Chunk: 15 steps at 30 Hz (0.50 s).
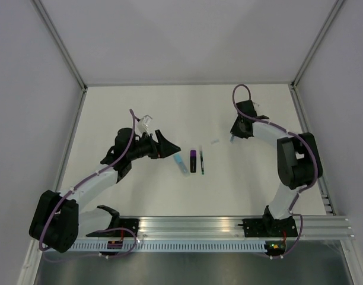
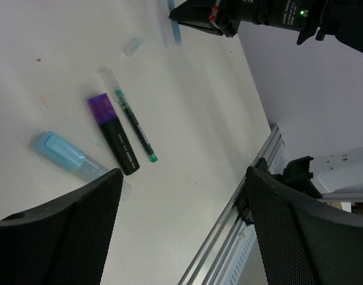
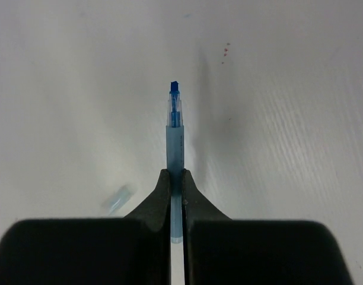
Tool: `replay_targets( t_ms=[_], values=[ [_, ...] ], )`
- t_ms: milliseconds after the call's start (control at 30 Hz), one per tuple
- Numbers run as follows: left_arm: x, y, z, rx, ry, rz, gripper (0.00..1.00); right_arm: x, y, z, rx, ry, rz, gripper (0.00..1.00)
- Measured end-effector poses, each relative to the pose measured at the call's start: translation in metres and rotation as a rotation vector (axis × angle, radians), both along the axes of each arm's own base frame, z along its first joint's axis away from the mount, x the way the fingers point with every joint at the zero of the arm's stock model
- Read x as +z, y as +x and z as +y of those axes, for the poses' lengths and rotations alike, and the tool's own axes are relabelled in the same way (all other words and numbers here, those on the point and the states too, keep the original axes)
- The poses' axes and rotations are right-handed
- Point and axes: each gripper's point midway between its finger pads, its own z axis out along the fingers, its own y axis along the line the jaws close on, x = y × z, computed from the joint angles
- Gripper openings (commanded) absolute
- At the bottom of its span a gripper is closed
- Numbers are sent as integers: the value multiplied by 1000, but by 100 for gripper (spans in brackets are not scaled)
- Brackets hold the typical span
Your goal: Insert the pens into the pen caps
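Three pens lie side by side mid-table: a light-blue highlighter (image 1: 181,164) (image 2: 66,155), a black marker with a purple end (image 1: 193,160) (image 2: 113,135), and a thin dark pen (image 1: 201,161) (image 2: 134,124) with a green tip. My left gripper (image 1: 171,150) (image 2: 181,228) hovers just left of them, open, nothing between its fingers. My right gripper (image 1: 232,139) (image 3: 176,184) is shut on the thin blue pen (image 3: 175,133) (image 2: 175,29), whose tip points away over the table. A small pale-blue cap (image 1: 215,142) (image 3: 117,199) (image 2: 134,46) lies on the table just left of that gripper.
White walls (image 1: 169,35) enclose the table at the back and sides. An aluminium rail (image 1: 229,224) (image 2: 252,196) with the arm bases runs along the near edge. A few small ink specks (image 3: 225,52) mark the tabletop.
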Motion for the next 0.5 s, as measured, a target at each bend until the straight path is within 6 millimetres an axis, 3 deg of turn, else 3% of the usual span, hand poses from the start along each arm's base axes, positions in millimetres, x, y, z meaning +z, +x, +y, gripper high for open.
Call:
replay_targets(
  t_ms=[133,233,400,500],
  values=[
    [21,-14,-13,-114,-94,-77,84,58,-17,25,136,115,-185,0],
    [36,-28,-25,-207,-148,-126,82,109,-32,59,253,206,-368,0],
    [58,-55,-45,-352,-214,-215,77,172,-96,143,517,404,-617,0],
    [66,-68,-53,-411,-237,-247,77,192,-133,169,605,494,-704,0]
  ],
)
